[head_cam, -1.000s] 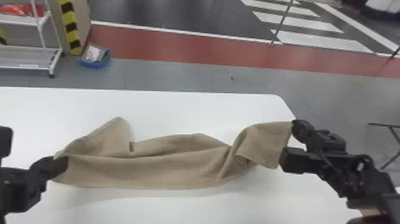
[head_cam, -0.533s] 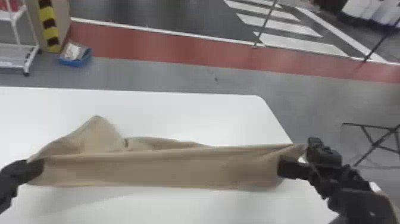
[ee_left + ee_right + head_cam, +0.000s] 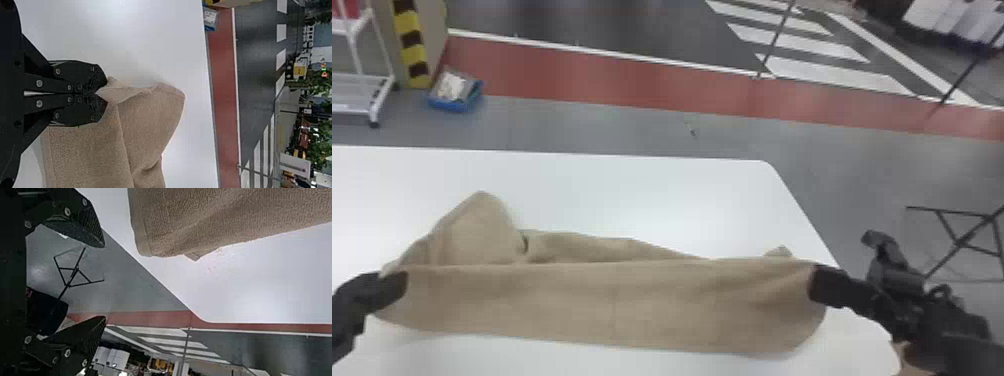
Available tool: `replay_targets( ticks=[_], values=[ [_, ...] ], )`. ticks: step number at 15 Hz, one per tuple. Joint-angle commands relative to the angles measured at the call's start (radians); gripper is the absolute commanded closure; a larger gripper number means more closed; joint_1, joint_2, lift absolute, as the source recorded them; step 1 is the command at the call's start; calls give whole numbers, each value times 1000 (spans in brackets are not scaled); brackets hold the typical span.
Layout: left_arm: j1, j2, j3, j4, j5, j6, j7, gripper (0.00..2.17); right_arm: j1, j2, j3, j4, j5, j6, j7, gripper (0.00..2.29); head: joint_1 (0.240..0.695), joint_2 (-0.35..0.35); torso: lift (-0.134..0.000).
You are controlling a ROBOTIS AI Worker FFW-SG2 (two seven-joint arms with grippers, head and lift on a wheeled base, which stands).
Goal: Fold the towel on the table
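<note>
On the white table [image 3: 652,195] lies the towel [image 3: 612,305], rumpled; the left gripper [image 3: 102,94] pinches one end, the right gripper [image 3: 104,282] gapes near the other. Folding looks barely begun; smoothing and neat folds remain.

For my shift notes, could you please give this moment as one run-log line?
left gripper: shut on towel's left end | right gripper: open, at towel's right end | towel: creased, over table | fold: unfinished

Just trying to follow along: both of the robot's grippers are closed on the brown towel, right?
Not quite: the right wrist view shows the right gripper open, with the towel outside its spread fingers. The left gripper is indeed closed on the towel.
</note>
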Motion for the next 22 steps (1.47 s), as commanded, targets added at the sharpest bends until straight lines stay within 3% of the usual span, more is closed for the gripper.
replay_targets(
  ticks=[1,5,10,13,17,20,21,22],
  values=[
    [2,-3,3,-1,-2,11,0,1420,38,2,3,-18,-1,-16,42,198,695,-350,-124],
    [3,-3,0,3,0,11,0,1420,116,14,25,-51,-1,-40,124,475,695,-350,-124],
    [6,-3,-8,3,-4,11,0,1420,147,18,59,-101,-33,-40,199,475,695,-350,-124],
    [8,-3,-9,3,-2,11,0,1420,131,18,85,-78,-25,-37,228,478,695,-350,-124],
    [8,-3,-8,3,-4,11,0,1420,101,18,125,-48,4,-6,314,532,695,-350,-124],
    [8,-3,-8,5,-4,11,0,1420,93,17,131,-38,15,3,329,535,695,-350,-124],
    [8,-3,-8,6,-4,11,1,1420,79,17,137,-30,12,3,351,748,695,-350,-124],
    [8,-3,-8,8,-4,8,1,1420,68,15,138,-28,4,0,363,1166,695,-350,-124]
  ],
)
